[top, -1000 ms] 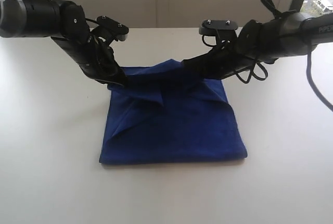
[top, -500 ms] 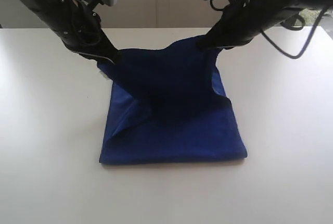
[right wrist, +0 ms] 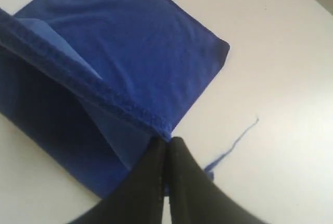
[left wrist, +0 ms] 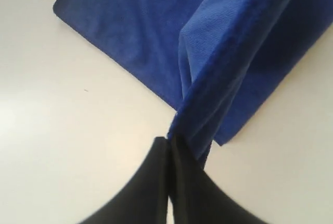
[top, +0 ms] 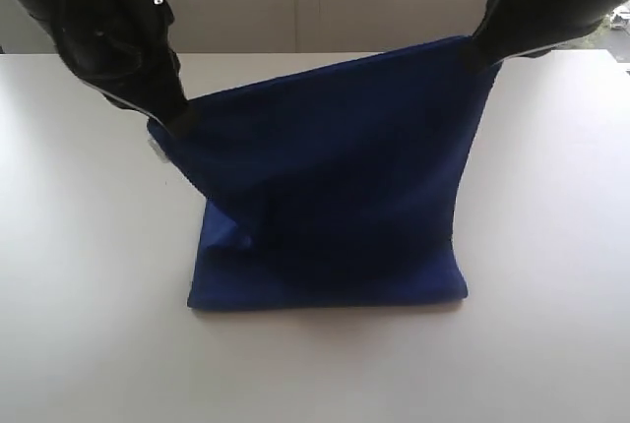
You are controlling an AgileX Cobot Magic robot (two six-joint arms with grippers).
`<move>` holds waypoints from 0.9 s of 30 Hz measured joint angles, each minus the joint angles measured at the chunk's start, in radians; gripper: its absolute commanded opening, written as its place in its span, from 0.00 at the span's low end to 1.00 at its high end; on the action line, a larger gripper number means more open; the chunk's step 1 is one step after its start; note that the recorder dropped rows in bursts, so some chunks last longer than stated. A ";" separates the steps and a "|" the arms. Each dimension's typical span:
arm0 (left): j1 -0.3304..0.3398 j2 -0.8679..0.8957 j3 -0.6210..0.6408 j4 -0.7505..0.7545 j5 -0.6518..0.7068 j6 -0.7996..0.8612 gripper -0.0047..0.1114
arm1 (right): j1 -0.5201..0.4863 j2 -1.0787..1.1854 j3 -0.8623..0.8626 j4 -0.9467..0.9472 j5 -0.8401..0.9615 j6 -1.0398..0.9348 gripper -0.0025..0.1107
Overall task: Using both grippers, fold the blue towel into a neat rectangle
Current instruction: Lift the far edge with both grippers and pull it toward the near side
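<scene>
The blue towel hangs like a sheet from its two far corners, its near edge still lying flat on the white table. My left gripper is shut on the left raised corner, and the pinched cloth runs away from the closed black jaws of the left gripper. My right gripper is shut on the right raised corner, held higher than the left one. In the right wrist view the right gripper clamps the stitched edge of the towel, and a loose blue thread dangles beside it.
The white table surrounds the towel on all sides. A pale wall rises behind its far edge. Both black arms reach in from the upper corners of the exterior view.
Both grippers have risen and moved toward the camera with the towel's far corners. The slack, creased cloth is now pulled taut into a raised sheet.
</scene>
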 measured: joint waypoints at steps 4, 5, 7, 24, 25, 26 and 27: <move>-0.051 -0.081 0.000 0.014 0.065 -0.008 0.04 | 0.000 -0.089 0.002 0.045 0.085 -0.004 0.02; -0.068 -0.099 0.000 0.016 0.081 -0.008 0.04 | 0.000 -0.110 0.009 0.056 0.100 -0.008 0.02; -0.098 -0.125 0.000 0.019 0.109 -0.008 0.04 | 0.010 -0.149 0.034 0.063 0.114 -0.017 0.02; -0.238 -0.242 0.000 0.004 0.176 -0.075 0.04 | 0.080 -0.362 0.159 0.070 0.161 -0.044 0.02; -0.250 -0.253 0.000 0.004 0.176 -0.080 0.04 | 0.080 -0.374 0.159 0.080 0.167 -0.044 0.02; -0.262 -0.259 0.000 0.004 0.176 -0.087 0.04 | 0.080 -0.379 0.159 0.086 0.171 -0.044 0.02; -0.273 -0.268 0.000 0.004 0.176 -0.091 0.04 | 0.080 -0.390 0.159 0.089 0.175 -0.044 0.02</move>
